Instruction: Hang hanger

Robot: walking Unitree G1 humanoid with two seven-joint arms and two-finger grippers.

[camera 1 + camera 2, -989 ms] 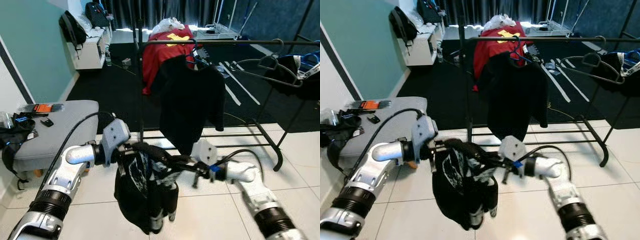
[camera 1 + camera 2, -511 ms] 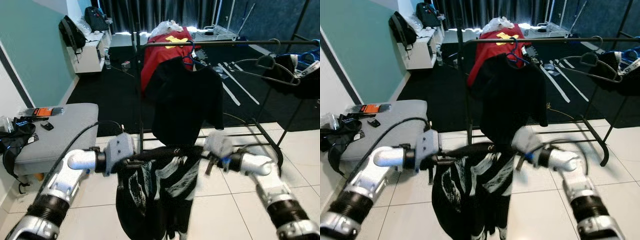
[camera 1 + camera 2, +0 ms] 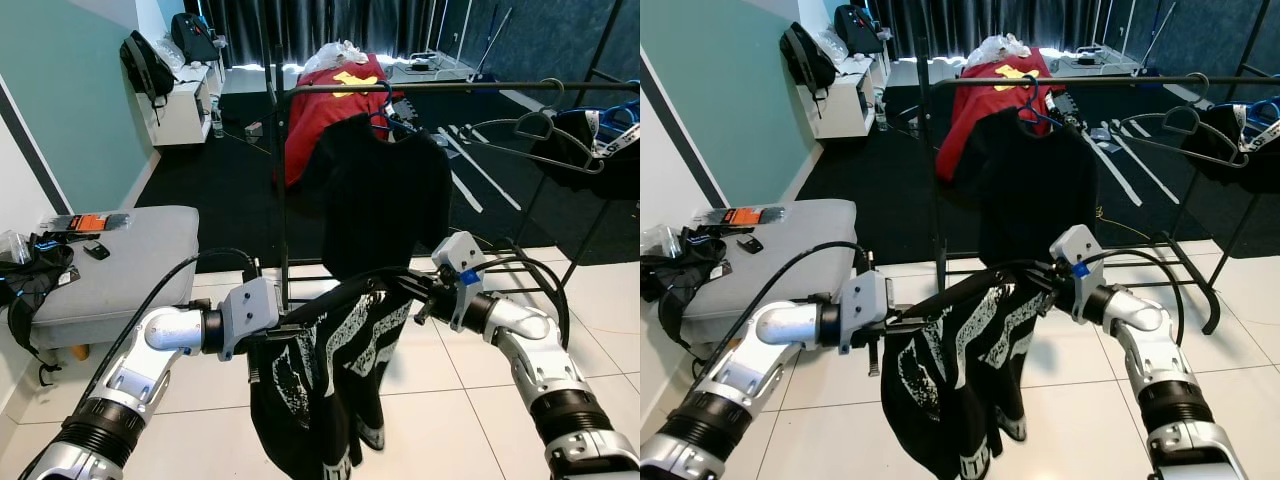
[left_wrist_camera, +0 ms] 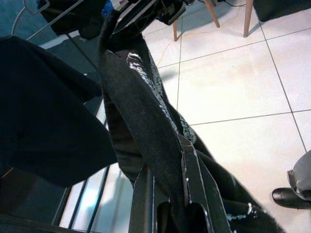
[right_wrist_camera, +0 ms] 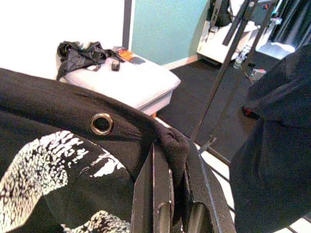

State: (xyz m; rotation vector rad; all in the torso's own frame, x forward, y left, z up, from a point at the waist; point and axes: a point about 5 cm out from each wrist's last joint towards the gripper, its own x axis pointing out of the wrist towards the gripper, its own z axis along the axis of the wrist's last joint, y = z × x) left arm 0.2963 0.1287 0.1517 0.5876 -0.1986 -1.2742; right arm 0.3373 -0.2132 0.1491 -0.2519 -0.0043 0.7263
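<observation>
- Hanger is clearly visible; a black printed pair of shorts hangs between both claws, in front of the clothes rack [image 3: 440, 87].
- Left claw [image 3: 275, 335] and right claw [image 3: 425, 290] are each closed on the shorts' fabric.
- Risk: the cloth may slip out, or catch the black garment [image 3: 375, 200] already on the rail.

The room is evenly lit and the head views are sharp, without motion blur. Bright daylight comes from the far end, behind the dark curtains [image 3: 300, 20], and it burns out the floor there to white. The pale floor tiles [image 3: 440, 410] reflect soft light, with faint shadows. The black shirt [image 3: 320, 390] loses its folds in darkness. In the wrist views the black fingers [image 5: 160, 194] are close and out of focus.
</observation>
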